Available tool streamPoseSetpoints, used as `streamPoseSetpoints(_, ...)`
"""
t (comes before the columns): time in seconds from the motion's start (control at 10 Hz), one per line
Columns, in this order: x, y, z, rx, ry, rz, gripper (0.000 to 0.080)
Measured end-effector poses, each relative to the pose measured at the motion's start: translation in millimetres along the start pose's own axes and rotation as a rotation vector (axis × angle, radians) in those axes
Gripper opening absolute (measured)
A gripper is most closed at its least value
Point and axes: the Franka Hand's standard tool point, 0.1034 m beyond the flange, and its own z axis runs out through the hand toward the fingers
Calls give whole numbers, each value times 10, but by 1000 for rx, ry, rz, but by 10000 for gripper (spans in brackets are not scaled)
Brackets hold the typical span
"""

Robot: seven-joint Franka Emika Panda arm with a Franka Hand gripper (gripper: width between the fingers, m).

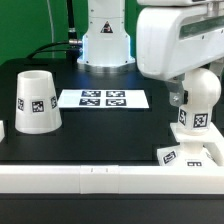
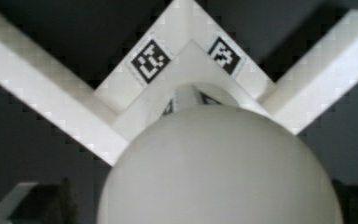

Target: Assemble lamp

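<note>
The bulb (image 1: 202,96) stands upright on the low square base (image 1: 188,156) at the exterior view's right, near the front edge of the desk (image 1: 100,135). Whether its stem is fully seated cannot be told. The upright pose suits the job, since it leaves the ball head free on top for the shade to come down over. The shade (image 1: 35,101) sits well apart at the exterior view's left, wide mouth down, which keeps it steady and offers its narrow top to a grasp from above. The marker board (image 1: 103,98) lies flat between the two.

The arm hangs over the bulb with the fingers (image 1: 181,96) spread wide, though not fully, one dark finger showing just beside the ball head. In the wrist view the bulb's rounded head fills the foreground, with the tagged corner of the base beyond it, so the bulb seems to lie in line with the gap. Both fingers show there at the lower corners, but no contact can be made out; they appear to have hold of nothing
</note>
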Motion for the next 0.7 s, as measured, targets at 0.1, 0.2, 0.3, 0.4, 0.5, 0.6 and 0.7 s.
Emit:
streamPoseSetpoints(0.1, -2, 8, -1, -6, -3, -76, 699)
streamPoseSetpoints(0.2, -4, 10, -1, -8, -6, -144, 699)
streamPoseSetpoints(0.3, -6, 14, 0, -14, -15, -248, 699)
streamPoseSetpoints(0.4, -2, 8, 4, -17, -21, -322, 699)
streamPoseSetpoints(0.5, -1, 4, 9, -17, -25, -381, 699)
streamPoseSetpoints(0.6, -3, 6, 17, -21, -36, -473, 699)
streamPoseSetpoints(0.7, 2, -5, 28, -24, -45, -541, 699)
